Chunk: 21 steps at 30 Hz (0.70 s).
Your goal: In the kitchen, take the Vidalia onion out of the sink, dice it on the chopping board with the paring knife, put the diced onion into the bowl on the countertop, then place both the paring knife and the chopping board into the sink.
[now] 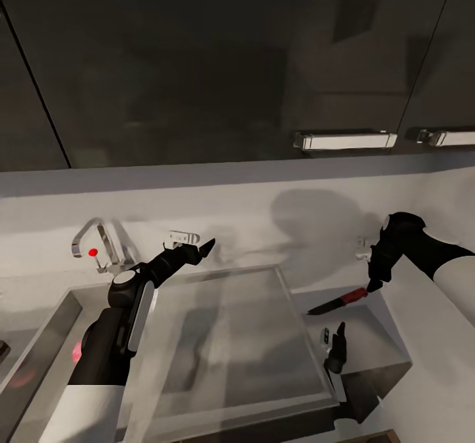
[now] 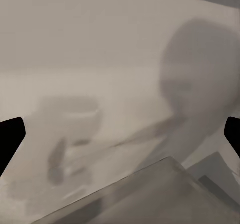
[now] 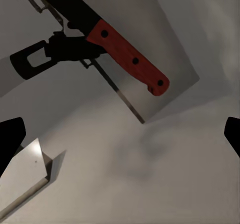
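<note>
The paring knife (image 1: 340, 301), with its red handle (image 3: 132, 59) and dark blade, is over the grey countertop to the right of the steel sink (image 1: 389, 344), beside the edge of a flat steel panel (image 1: 224, 337). I cannot tell whether it rests there or is in the air. My right gripper (image 1: 375, 286) hangs just past the handle end, open, with nothing between its fingers (image 3: 120, 139). My left gripper (image 1: 206, 246) is open and empty above the panel's far edge, facing the pale back wall (image 2: 120, 134). The onion is in the sink at left, partly behind my left arm; chopping board and bowl are out of view.
The chrome tap (image 1: 92, 242) with a red dot stands at the back left of the sink. A small black-and-white fitting (image 1: 335, 351) sits by the panel's right edge. Glossy black upper cabinets (image 1: 231, 67) with pale handles hang close overhead. A white wall runs behind the sink.
</note>
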{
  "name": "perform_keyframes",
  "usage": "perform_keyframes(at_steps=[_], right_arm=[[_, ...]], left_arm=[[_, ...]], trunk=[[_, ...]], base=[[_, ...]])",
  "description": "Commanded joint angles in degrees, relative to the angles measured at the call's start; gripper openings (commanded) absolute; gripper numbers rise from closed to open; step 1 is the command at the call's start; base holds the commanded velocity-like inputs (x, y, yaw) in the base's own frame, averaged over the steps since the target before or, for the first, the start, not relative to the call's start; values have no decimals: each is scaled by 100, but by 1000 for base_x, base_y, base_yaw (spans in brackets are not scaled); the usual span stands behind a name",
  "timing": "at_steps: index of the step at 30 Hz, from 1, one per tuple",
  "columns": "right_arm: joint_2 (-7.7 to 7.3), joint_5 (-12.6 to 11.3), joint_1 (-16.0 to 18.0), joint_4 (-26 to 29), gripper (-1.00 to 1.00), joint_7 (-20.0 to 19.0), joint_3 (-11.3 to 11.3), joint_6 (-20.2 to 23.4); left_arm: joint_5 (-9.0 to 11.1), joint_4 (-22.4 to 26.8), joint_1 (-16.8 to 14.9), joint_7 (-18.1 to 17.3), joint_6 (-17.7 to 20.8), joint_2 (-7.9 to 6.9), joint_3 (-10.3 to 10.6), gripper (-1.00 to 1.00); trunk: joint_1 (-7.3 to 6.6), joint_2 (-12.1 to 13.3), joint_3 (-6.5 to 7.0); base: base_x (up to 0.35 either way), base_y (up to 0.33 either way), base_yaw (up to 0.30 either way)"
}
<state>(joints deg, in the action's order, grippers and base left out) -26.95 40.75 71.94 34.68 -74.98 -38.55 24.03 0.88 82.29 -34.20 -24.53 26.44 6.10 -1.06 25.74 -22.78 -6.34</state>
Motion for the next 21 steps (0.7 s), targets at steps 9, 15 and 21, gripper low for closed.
perform_keyframes(at_steps=[9,15,21], right_arm=[[-7,-6,7,13,100,-17,-30,58],[-8,-6,10,13,100,-17,-30,58],[-9,-6,7,13,100,-17,-31,58]], left_arm=[[11,6,-7,-26,46,5,-17,100],[10,6,-7,-26,46,5,-17,100],[9,6,-6,-26,46,5,-17,100]], trunk=[[4,-13,-14],[4,-13,-14],[4,-13,-14]], base=[[67,-31,0],[19,-11,0],[3,-2,0]])
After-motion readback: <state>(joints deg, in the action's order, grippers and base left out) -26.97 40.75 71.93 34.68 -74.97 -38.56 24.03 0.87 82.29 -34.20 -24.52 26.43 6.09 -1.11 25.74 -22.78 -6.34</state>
